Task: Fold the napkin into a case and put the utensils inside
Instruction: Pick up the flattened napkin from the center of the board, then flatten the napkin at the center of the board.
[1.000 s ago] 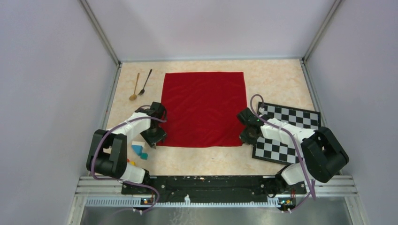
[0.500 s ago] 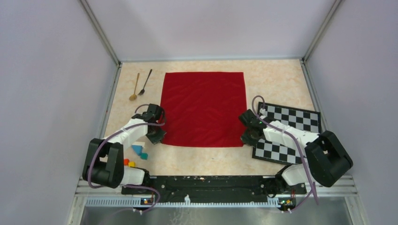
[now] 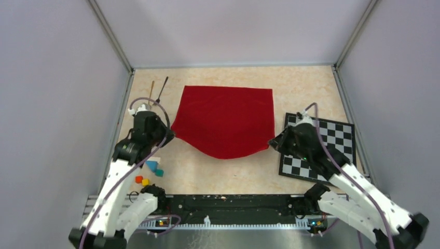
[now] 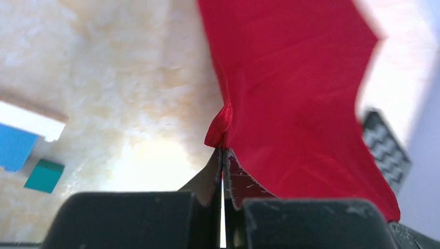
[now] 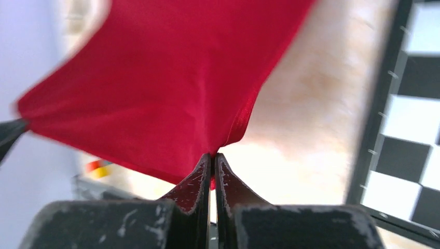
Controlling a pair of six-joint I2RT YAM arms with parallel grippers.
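Left end effector (image 4: 223, 153) pinched tight on napkin (image 3: 225, 119) near-left corner; right end effector (image 5: 211, 155) likewise on near-right corner. Near edge held off surface (image 3: 218, 174), sagging between them; far edge down. Napkin lies just left of chequered mat (image 3: 332, 137).

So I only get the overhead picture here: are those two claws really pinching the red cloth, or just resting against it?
Observer: Pinching. The left wrist camera shows the left gripper closed on a bunched corner of the napkin.
Operator: And the other claw?
Observer: Same. The right wrist camera shows the right gripper closed on its own corner, with the napkin fanning out from the tips.
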